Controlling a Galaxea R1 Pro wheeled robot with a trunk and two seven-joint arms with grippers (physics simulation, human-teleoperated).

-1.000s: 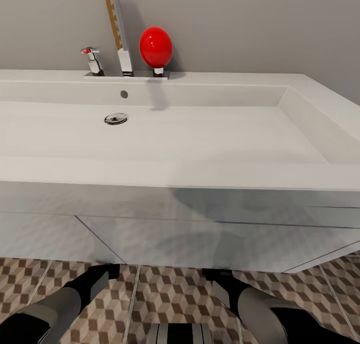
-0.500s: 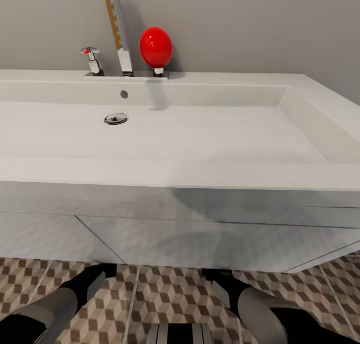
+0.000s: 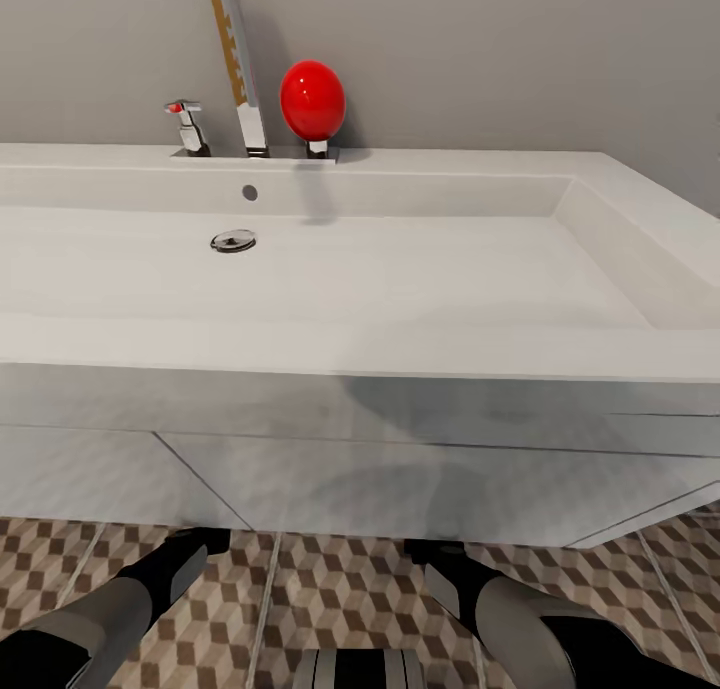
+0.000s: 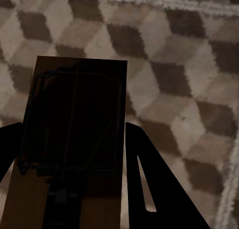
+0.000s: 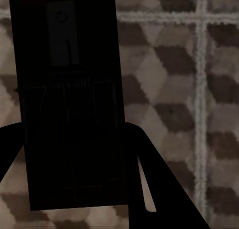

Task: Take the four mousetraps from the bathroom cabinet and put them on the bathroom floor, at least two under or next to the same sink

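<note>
The wide white sink (image 3: 330, 269) with its chrome faucet (image 3: 250, 119) stands right in front of me on a white vanity (image 3: 400, 469). Both forearms reach down to the cube-patterned floor (image 3: 340, 589) at the vanity's foot. In the left wrist view my left gripper (image 4: 69, 134) is shut on a tan mousetrap (image 4: 74, 114), which is dark in shadow just above the tiles (image 4: 174, 64). In the right wrist view my right gripper (image 5: 69, 131) is shut on a second mousetrap (image 5: 64, 89), also shadowed, over the floor (image 5: 174, 89). The cabinet and the other mousetraps are out of view.
A red egg-shaped knob (image 3: 312, 99) and a chrome tap handle (image 3: 187, 127) stand beside the faucet at the grey wall. A round drain (image 3: 233, 240) sits in the basin. The vanity front rises close ahead of both arms.
The head view has tilted up slightly. My left forearm has drawn a little to the left and back. The right arm has stayed put.
</note>
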